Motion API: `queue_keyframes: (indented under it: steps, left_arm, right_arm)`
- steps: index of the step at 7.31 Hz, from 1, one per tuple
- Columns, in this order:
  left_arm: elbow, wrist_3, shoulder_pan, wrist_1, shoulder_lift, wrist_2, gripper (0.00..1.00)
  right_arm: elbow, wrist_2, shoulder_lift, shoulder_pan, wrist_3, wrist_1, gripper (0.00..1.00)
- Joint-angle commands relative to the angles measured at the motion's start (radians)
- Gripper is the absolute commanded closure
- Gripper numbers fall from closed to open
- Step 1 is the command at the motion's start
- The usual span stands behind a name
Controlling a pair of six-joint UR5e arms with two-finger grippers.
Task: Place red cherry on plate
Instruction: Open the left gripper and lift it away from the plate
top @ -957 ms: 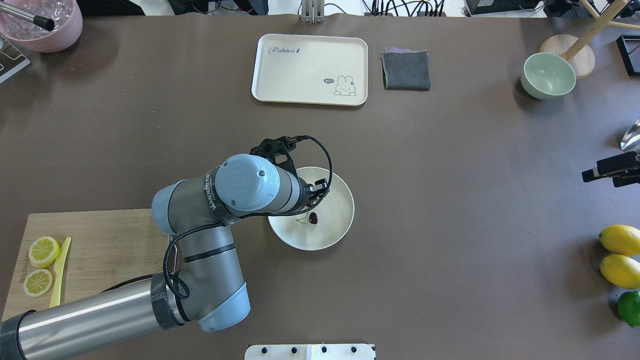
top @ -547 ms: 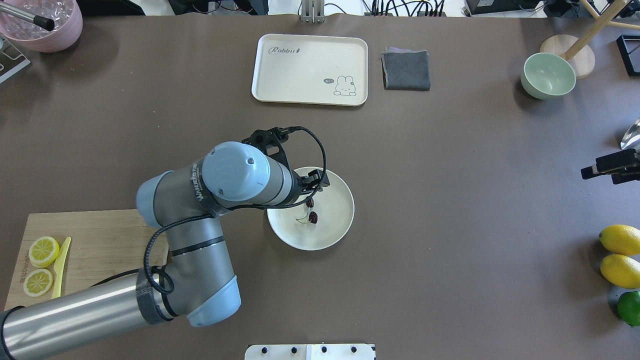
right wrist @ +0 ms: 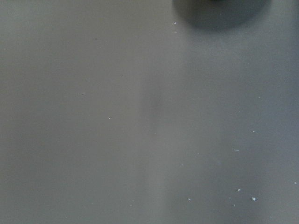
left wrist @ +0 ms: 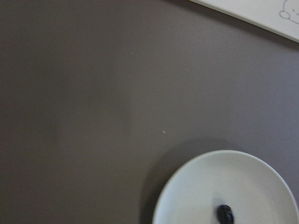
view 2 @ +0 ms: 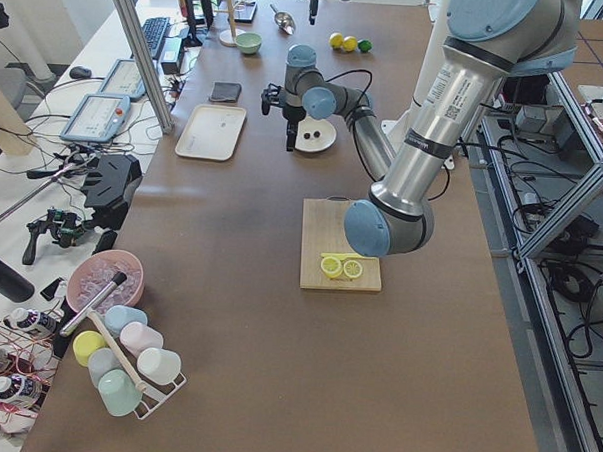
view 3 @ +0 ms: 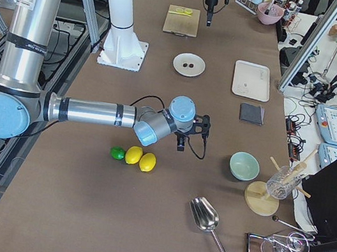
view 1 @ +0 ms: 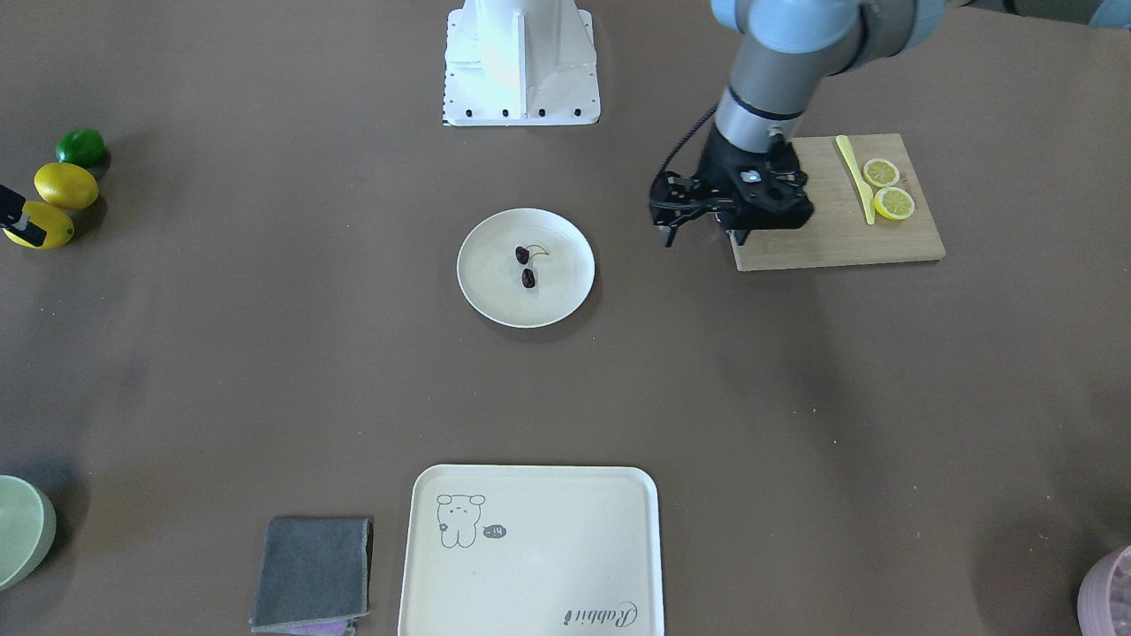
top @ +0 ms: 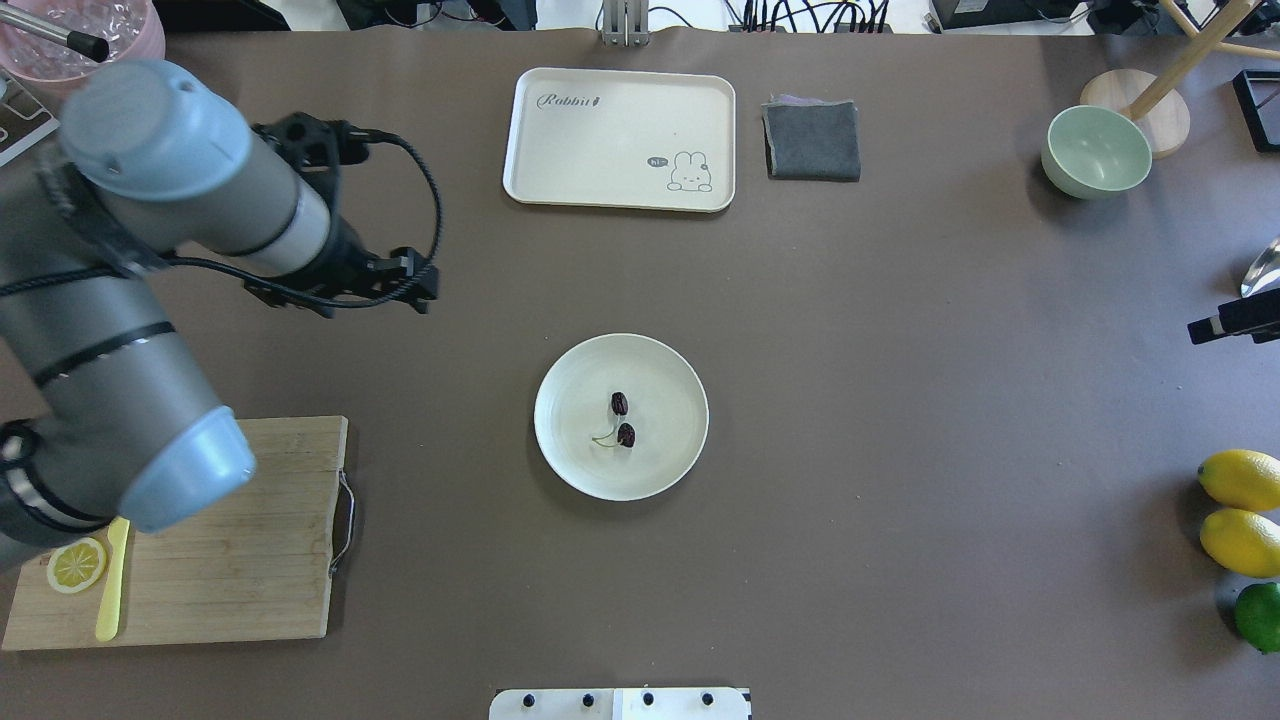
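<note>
The red cherry [top: 622,420], two small dark fruits on a thin green stem, lies near the middle of the round cream plate [top: 660,465], also seen as the cherry [view 1: 526,265] on the plate [view 1: 495,300]. One dark fruit [left wrist: 225,213] shows inside the plate in the left wrist view. My left gripper [top: 405,285] hangs raised, well left of the plate and beyond it, open with nothing in it [view 1: 680,221]. My right gripper [top: 1232,325] sits at the right edge; its jaws are open and empty.
A wooden cutting board [top: 240,540] with a lemon slice [top: 76,565] and a yellow knife [top: 110,580] lies front left. At the back are a cream tray [top: 620,140], a grey cloth [top: 812,140] and a green bowl [top: 1096,150]. Lemons [top: 1240,510] and a lime [top: 1260,615] sit far right.
My left arm has risen off the plate and swung left and back, leaving the cherry lying on the plate. The right gripper has barely shifted.
</note>
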Motion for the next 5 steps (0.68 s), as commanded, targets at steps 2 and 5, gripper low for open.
queue_keyframes:
  steps: [2,5]
  left_arm:
    - [-0.005,0.707,-0.420,0.035,0.318,-0.176,0.03]
    - [0.115,1.115,-0.668,0.027,0.445,-0.278,0.02]
  right_arm:
    - [-0.001,-0.045,0.005,0.067,-0.255,-0.195,0.00]
    - [0.001,-0.103,0.015,0.099,-0.373,-0.288,0.00]
